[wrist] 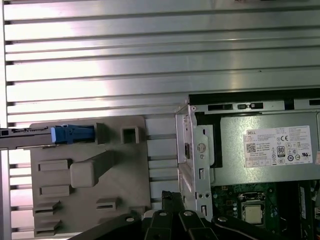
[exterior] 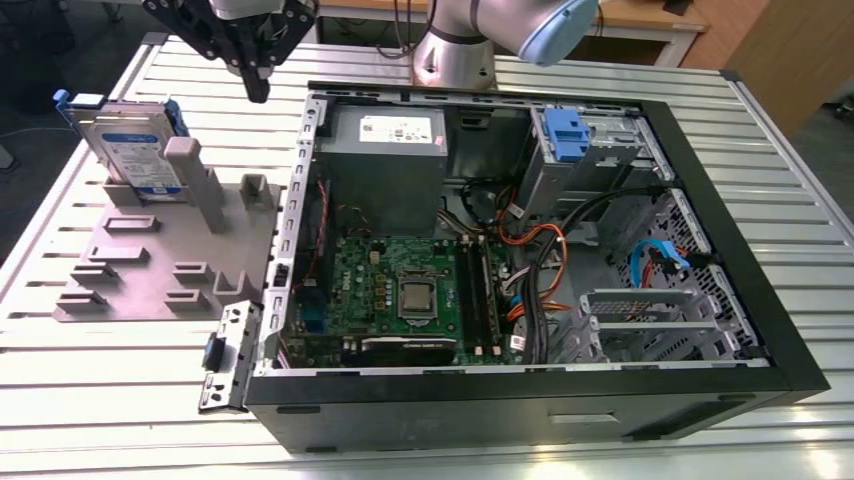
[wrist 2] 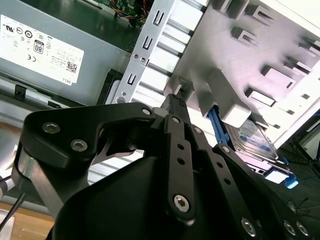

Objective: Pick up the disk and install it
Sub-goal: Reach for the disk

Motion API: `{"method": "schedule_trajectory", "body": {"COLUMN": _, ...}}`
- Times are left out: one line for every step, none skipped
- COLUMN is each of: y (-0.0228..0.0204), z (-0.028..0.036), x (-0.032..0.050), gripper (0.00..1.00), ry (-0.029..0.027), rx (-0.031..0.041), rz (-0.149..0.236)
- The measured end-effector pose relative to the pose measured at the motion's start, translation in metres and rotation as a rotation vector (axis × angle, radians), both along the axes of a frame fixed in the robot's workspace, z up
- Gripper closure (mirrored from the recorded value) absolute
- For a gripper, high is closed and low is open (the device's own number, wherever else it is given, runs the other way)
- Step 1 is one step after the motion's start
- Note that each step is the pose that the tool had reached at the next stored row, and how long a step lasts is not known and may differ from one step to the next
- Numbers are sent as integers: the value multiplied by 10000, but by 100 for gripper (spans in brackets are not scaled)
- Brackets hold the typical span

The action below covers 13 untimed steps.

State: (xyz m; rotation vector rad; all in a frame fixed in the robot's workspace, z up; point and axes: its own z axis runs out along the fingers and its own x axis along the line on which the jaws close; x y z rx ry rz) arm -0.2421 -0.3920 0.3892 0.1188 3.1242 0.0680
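Note:
The disk [exterior: 134,140] stands upright on its edge in a slot of the grey holder [exterior: 147,265] at the exterior view's left. It is silver with a white-and-blue label and a blue frame. My gripper [exterior: 254,88] hangs above the table between the holder and the computer case [exterior: 287,200], to the right of the disk and apart from it. Its fingers are shut with nothing between them. In the second wrist view the disk [wrist 2: 252,142] lies beyond the gripper [wrist 2: 175,100]. The first wrist view shows the disk [wrist: 72,134] edge-on, with the gripper [wrist: 167,197] clear of it.
The open computer case holds a grey power supply [exterior: 387,150], a motherboard [exterior: 400,290], loose cables [exterior: 534,250] and a drive bay with a blue clip [exterior: 567,135]. The arm's base [exterior: 454,50] stands behind the case. Everything rests on a slatted metal table [exterior: 107,400].

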Motion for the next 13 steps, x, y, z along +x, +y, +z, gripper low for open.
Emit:
{"method": "schedule_trajectory", "body": {"y": 0, "z": 0, "x": -2, "gripper": 89, "ry": 6, "rx": 0, "rz": 0}}
{"method": "schedule_trajectory", "body": {"y": 0, "z": 0, "x": -3, "gripper": 89, "ry": 14, "rx": -1, "rz": 0}}
{"method": "schedule_trajectory", "body": {"y": 0, "z": -1, "x": -5, "gripper": 89, "ry": 22, "rx": 0, "rz": 1}}
{"method": "schedule_trajectory", "body": {"y": 0, "z": -1, "x": -5, "gripper": 89, "ry": 27, "rx": 1, "rz": 0}}
{"method": "schedule_trajectory", "body": {"y": 0, "z": -1, "x": -5, "gripper": 89, "ry": 31, "rx": 1, "rz": 0}}
{"method": "schedule_trajectory", "body": {"y": 0, "z": -2, "x": -5, "gripper": 89, "ry": 31, "rx": 2, "rz": -1}}
{"method": "schedule_trajectory", "body": {"y": 0, "z": -2, "x": -5, "gripper": 89, "ry": 31, "rx": 2, "rz": -1}}
{"method": "schedule_trajectory", "body": {"y": 0, "z": -2, "x": -5, "gripper": 89, "ry": 32, "rx": 2, "rz": 0}}
{"method": "schedule_trajectory", "body": {"y": 0, "z": -2, "x": -5, "gripper": 89, "ry": 32, "rx": 1, "rz": -1}}
{"method": "schedule_trajectory", "body": {"y": 0, "z": -2, "x": -5, "gripper": 89, "ry": 32, "rx": 2, "rz": 0}}
{"method": "schedule_trajectory", "body": {"y": 0, "z": -2, "x": -5, "gripper": 89, "ry": 32, "rx": 2, "rz": 0}}
{"method": "schedule_trajectory", "body": {"y": 0, "z": -2, "x": -5, "gripper": 89, "ry": 31, "rx": 2, "rz": 0}}
{"method": "schedule_trajectory", "body": {"y": 0, "z": -2, "x": -6, "gripper": 89, "ry": 31, "rx": 3, "rz": 0}}
